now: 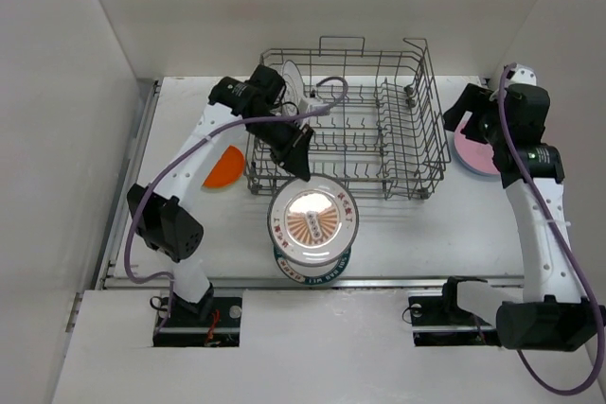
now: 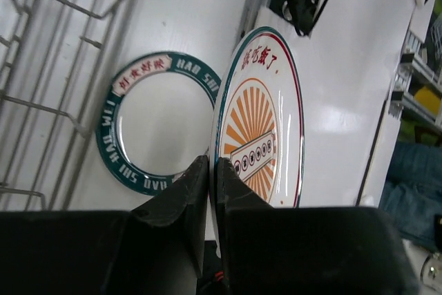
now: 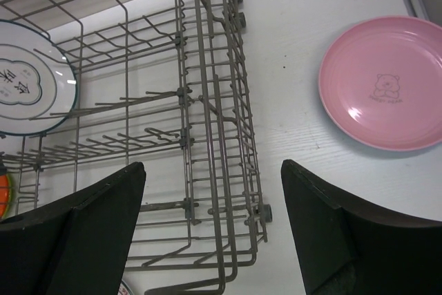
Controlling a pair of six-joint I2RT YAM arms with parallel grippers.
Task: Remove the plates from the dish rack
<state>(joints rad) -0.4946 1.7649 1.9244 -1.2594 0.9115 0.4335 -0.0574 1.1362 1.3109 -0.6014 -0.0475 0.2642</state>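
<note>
Overhead view of a white desk [image 1: 426, 234]. A large grey wire dish rack [image 1: 346, 120] sits toward 12 o'clock. The left gripper [image 1: 298, 163] is pinched narrow on the rim of a round white plate with an orange sunburst pattern [image 1: 312, 219]. It holds that plate at the rack's 6 o'clock, over a round plate with a dark teal lettered rim [image 1: 312, 270] lying flat on the desk. Whether the two plates touch cannot be told.

In the left wrist view, the fingers [image 2: 186, 191] clamp the sunburst plate's edge.

One white plate with a thin teal outline [image 3: 27, 77] stands upright among the tines at the rack's 10 o'clock corner. An orange plate [image 1: 225, 169] lies on the desk at the rack's 8 o'clock, partly hidden by the left arm. A round pink plate [image 3: 383, 81] lies flat at the rack's 3 o'clock.

The right gripper [image 3: 213, 165] is spread wide and holds nothing, beside the rack's right end, with the pink plate below it.
</note>
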